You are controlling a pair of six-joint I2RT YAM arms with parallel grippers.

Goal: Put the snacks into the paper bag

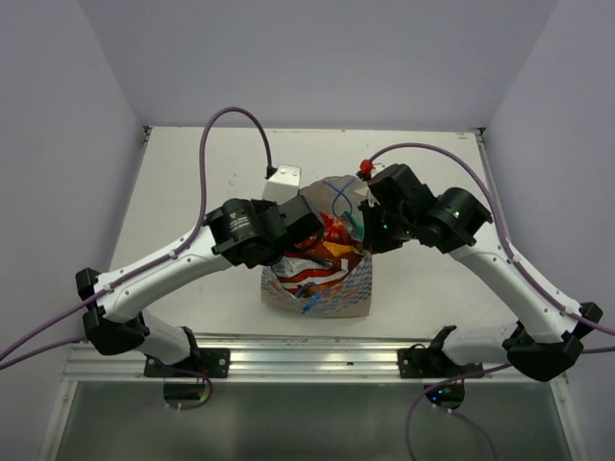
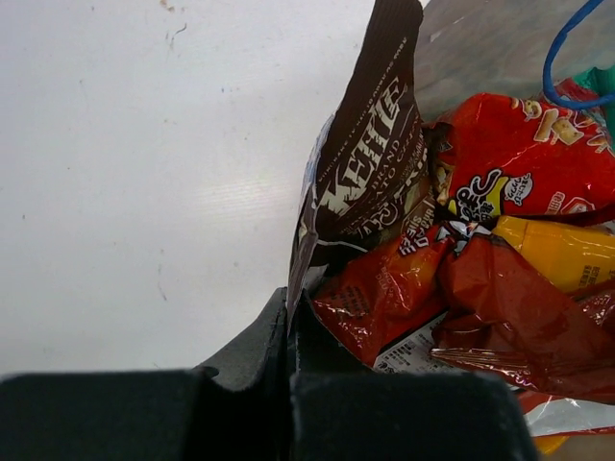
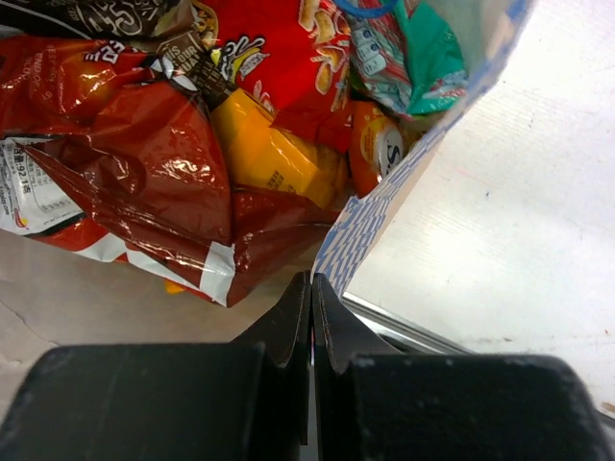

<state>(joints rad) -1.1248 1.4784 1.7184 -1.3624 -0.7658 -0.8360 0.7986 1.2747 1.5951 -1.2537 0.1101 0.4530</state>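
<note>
Both claws are clenched. The right gripper [image 3: 310,283] pinches the blue-printed rim of the paper bag [image 1: 348,296]. The left gripper [image 2: 291,300] looks clamped on the thin edge of the opposite wall. The bag sits mid-table [image 1: 192,173], toward the near edge, mouth open. The snacks [image 1: 322,257] are inside: a brown Kettle packet [image 2: 370,154] upright, red chip bags [image 2: 519,154], an orange-yellow packet [image 3: 264,154], a teal packet [image 3: 432,58].
</note>
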